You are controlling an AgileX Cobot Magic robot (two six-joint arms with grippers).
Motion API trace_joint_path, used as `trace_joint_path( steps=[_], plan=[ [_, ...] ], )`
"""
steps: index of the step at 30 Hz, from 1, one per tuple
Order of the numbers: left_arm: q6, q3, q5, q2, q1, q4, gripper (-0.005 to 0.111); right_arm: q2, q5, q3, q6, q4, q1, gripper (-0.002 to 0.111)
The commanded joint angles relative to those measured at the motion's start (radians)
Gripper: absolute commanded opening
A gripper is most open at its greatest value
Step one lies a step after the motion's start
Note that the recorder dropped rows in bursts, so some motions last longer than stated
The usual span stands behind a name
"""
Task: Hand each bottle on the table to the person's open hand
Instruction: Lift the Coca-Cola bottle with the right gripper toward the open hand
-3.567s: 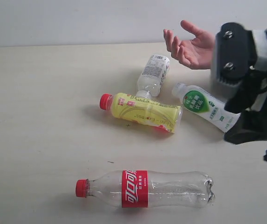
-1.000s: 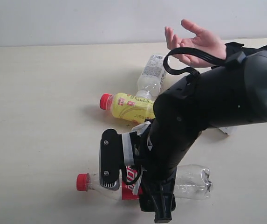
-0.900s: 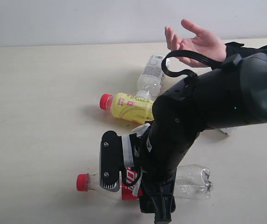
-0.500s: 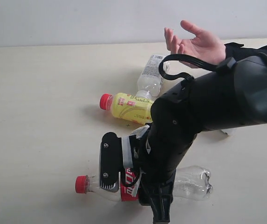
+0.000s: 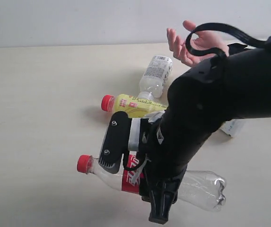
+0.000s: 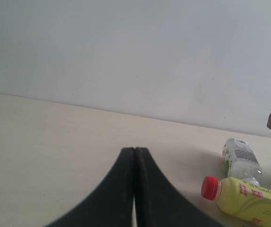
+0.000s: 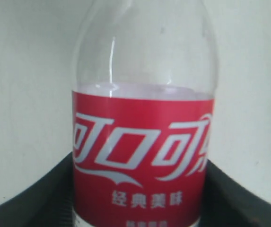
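1. Right, outside camera first. The right pincer (image 5: 135,177) is closed across the middle of the red-label bottle (image 5: 199,189), one finger on each side of the label. The bottle hangs tilted, red cap end higher, and it looks clear of the worktop (image 5: 40,94), though I can't be sure about the base. I'd call this the carry of the first bottle. The open hand (image 5: 192,45) is at the far side, palm up and fingers spread, well apart from the bottle. The next move calls for a swing up and over the yellow bottle (image 5: 130,105) and the white-label bottle (image 5: 155,73), which lie on their sides between here and there. The green-and-white bottle (image 5: 232,127) is mostly hidden behind the arm.
2. Now the left wrist camera. The left pincer (image 6: 135,189) has its two dark fingers pressed flat together and nothing in them. The pale, matte worktop is below it, and the yellow and white-label bottles are off to one side.
3. Finally the right wrist camera, close in. It shows thin clear plastic with a smooth rounded shoulder and a glossy red film label with white lettering. Dark fingers flank the label on both sides. The bottle looks empty, so it is probably light, slick and easy to dent. A firm but gentle grip seems wise.
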Motion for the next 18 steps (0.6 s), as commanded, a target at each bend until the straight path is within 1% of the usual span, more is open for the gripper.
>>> trace_joint_path(
  steps=[1,6,7,9,11,13,14,18],
  plan=[
    [0.001,0.000,-0.011,-0.006,-0.006,0.005,0.000,-0.082,0.031,-0.003,0.111,-0.002,0.002,0.000],
    [0.001,0.000,-0.011,-0.006,-0.006,0.005,0.000,-0.197,0.070,-0.003,0.136,-0.014,0.002,0.000],
    [0.001,0.000,-0.011,-0.006,-0.006,0.005,0.000,-0.220,0.074,-0.003,0.188,-0.039,0.002,0.000],
    [0.001,0.000,-0.011,-0.006,-0.006,0.005,0.000,-0.256,0.076,-0.003,0.358,-0.132,0.000,0.000],
    [0.001,0.000,-0.011,-0.006,-0.006,0.005,0.000,-0.291,0.097,-0.003,0.503,-0.262,-0.018,0.000],
    [0.001,0.000,-0.011,-0.006,-0.006,0.005,0.000,-0.320,0.129,-0.003,0.616,-0.356,-0.050,0.000],
    [0.001,0.000,-0.011,-0.006,-0.006,0.005,0.000,-0.335,0.144,-0.003,0.635,-0.370,-0.075,0.000],
    [0.001,0.000,-0.011,-0.006,-0.006,0.005,0.000,-0.374,0.175,-0.003,0.615,-0.337,-0.189,0.000]
  ],
)
